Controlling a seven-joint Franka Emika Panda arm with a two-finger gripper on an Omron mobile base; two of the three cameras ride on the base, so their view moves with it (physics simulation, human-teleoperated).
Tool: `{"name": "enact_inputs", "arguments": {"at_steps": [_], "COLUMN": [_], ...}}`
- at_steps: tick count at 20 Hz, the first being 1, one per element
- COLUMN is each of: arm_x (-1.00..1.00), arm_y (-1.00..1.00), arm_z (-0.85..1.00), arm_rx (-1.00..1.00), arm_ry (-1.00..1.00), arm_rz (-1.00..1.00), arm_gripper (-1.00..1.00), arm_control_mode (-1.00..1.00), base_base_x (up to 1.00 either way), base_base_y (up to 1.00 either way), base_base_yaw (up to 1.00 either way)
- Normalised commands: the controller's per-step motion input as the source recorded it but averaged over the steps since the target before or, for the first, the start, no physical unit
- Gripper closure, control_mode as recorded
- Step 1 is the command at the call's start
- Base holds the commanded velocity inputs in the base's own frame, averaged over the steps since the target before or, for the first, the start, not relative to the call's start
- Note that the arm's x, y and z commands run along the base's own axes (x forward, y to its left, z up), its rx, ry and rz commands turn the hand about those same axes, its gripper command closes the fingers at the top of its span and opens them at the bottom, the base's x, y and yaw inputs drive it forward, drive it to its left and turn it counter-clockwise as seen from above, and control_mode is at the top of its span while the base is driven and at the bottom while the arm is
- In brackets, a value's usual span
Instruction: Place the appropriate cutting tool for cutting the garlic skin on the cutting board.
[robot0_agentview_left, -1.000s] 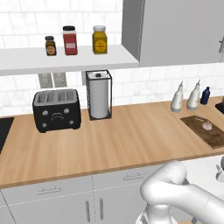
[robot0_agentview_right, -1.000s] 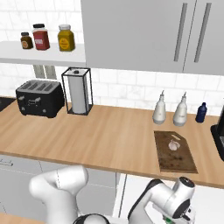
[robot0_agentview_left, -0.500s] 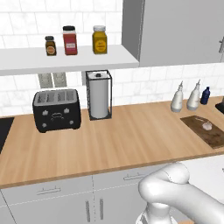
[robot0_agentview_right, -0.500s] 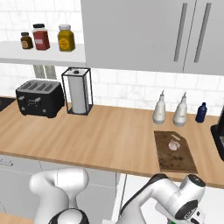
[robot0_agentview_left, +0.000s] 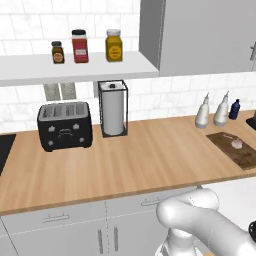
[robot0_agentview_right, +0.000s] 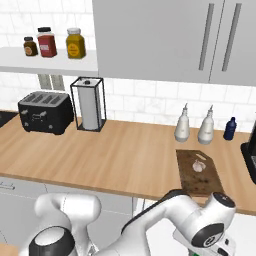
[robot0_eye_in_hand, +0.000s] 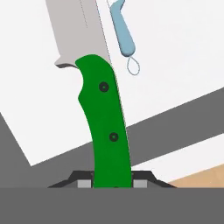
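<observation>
Two fingers clamp the knife (robot0_eye_in_hand: 107, 127) by its stiff green handle; I judge it light, blade-heavy, bound for the board (robot0_agentview_right: 199, 172) beside the garlic (robot0_agentview_right: 199, 165).

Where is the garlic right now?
The garlic lies on the cutting board at the counter's right end, just in front of the two white squeeze bottles.

Green-handled knife (robot0_eye_in_hand: 107, 127) clamped in tool (robot0_eye_in_hand: 112, 183), pale blue utensil (robot0_eye_in_hand: 122, 33) beside blade
</observation>
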Motion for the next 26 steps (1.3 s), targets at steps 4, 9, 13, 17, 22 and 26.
{"name": "enact_inputs", "arguments": {"at_steps": [4, 9, 13, 17, 22, 26], "arm_x": [0.69, 0.88, 1.0, 0.92, 0.73, 0.7], "arm_y": [0.21, 0.0, -0.03, -0.01, -0.06, -0.09], "arm_z": [0.53, 0.54, 0.17, 0.0, 0.0, -0.26], "arm_rx": [0.02, 0.05, 0.13, 0.07, 0.04, 0.02], "arm_ry": [0.0, 0.0, 0.1, 0.03, 0.0, 0.0], "arm_rz": [0.03, 0.02, 0.02, 0.05, 0.05, 0.04], "arm_gripper": [1.0, 1.0, 1.0, 1.0, 1.0, 1.0], "arm_control_mode": [-1.0, -1.0, -1.0, -1.0, -1.0, -1.0], "base_base_x": [0.0, 0.0, 0.0, 0.0, 0.0, 0.0], "base_base_y": [0.0, 0.0, 0.0, 0.0, 0.0, 0.0], "base_base_yaw": [0.0, 0.0, 0.0, 0.0, 0.0, 0.0]}}
